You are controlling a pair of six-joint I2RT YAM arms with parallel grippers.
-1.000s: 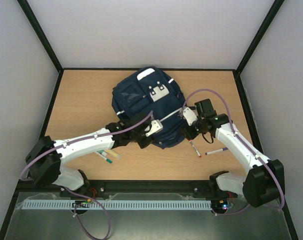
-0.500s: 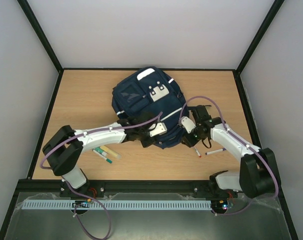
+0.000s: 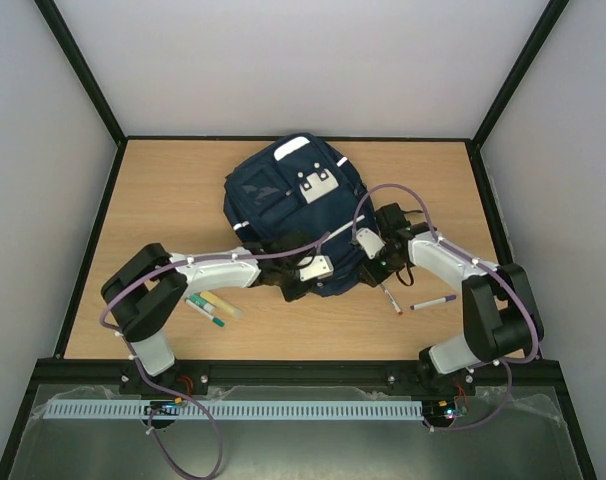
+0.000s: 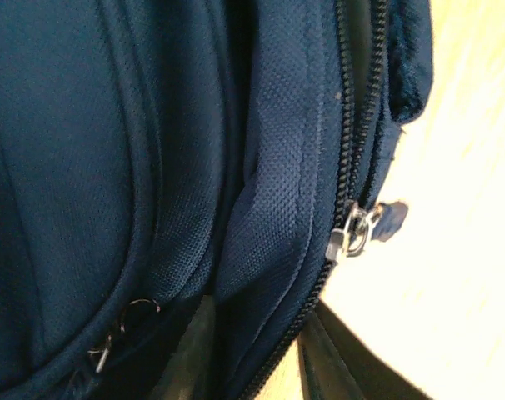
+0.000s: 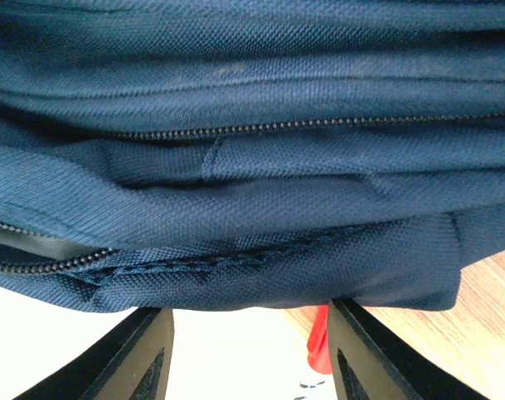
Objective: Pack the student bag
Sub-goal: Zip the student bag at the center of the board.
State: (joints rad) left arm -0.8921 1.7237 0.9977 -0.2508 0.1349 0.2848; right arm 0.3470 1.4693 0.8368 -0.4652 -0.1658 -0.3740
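Note:
The student bag [image 3: 288,205] is a large navy-blue backpack lying flat mid-table. My left gripper [image 3: 305,283] is at its near edge. In the left wrist view the dark fingers [image 4: 190,354] stand partly apart around a fold of bag fabric [image 4: 269,250] with a zipper, and the table shows beside the right finger. A metal zipper slider [image 4: 348,237] sits just beyond. My right gripper [image 3: 371,258] is open at the bag's near-right edge. Its fingers [image 5: 140,354] sit under the bag's seam [image 5: 236,258] and hold nothing.
A red-capped pen [image 3: 391,297] and a purple pen [image 3: 433,300] lie right of the bag; the red cap [image 5: 319,350] shows beside my right finger. A green-capped marker [image 3: 205,312] and a pale marker [image 3: 221,305] lie near the left arm.
Both grippers have moved in against the bag's near edge. The left arm has stretched further right and the right wrist has swung left and up toward the bag.

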